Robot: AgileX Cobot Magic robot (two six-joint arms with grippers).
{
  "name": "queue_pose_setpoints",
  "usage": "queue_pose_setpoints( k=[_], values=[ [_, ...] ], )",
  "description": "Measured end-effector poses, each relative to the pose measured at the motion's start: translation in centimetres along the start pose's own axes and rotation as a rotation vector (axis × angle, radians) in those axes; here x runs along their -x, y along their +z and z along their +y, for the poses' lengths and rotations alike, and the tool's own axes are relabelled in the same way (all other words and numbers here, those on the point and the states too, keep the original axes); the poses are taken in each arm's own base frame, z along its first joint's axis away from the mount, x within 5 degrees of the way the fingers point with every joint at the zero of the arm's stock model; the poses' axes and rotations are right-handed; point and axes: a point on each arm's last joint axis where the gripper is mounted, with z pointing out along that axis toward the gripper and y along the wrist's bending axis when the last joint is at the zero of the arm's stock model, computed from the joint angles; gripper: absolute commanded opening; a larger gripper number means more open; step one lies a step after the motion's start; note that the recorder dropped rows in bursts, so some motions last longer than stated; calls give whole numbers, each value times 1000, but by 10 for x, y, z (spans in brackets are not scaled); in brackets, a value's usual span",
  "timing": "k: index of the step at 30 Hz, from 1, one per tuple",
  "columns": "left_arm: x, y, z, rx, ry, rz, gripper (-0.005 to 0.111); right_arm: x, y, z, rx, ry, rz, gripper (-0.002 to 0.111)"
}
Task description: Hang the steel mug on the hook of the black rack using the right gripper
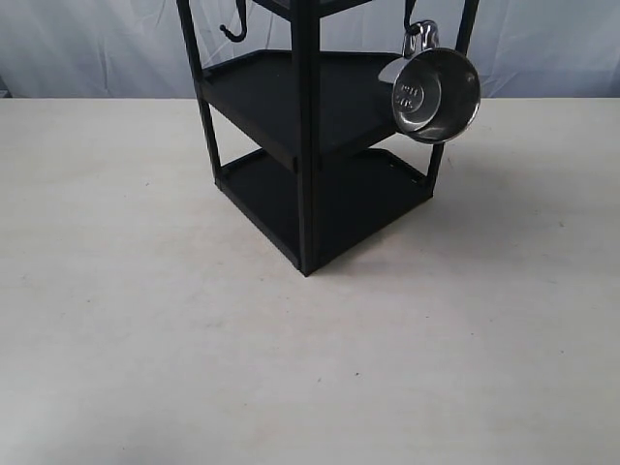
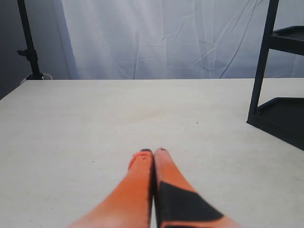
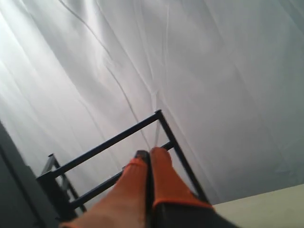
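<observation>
The steel mug (image 1: 436,95) hangs by its looped handle from the hook (image 1: 411,14) at the right side of the black rack (image 1: 308,145), its shiny opening tilted outward. No gripper touches it. A second hook (image 1: 233,30) at the rack's left hangs bare. Neither arm shows in the exterior view. My right gripper (image 3: 150,152) is shut with nothing between its orange fingers, pointing up past the rack's thin top bars (image 3: 114,138) toward the white cloth. My left gripper (image 2: 153,152) is shut and empty, low over the table, with a rack post (image 2: 262,61) off to one side.
A pale table (image 1: 145,320) carries the rack, with a white cloth backdrop (image 1: 87,48) behind it. A black stand pole (image 2: 27,40) rises at the table's far corner in the left wrist view.
</observation>
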Motion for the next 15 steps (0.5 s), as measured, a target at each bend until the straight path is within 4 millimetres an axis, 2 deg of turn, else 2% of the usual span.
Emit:
queue_pose_setpoints(
  k=[4,11,15],
  values=[
    [0,0,0,0,0,0,0,-16,-8,0,89,74,21,-1],
    [0,0,0,0,0,0,0,-57,-26,-7,148,259,40,-1],
    [0,0,0,0,0,0,0,-66,-28,-5,154,401,50,-1]
  ],
)
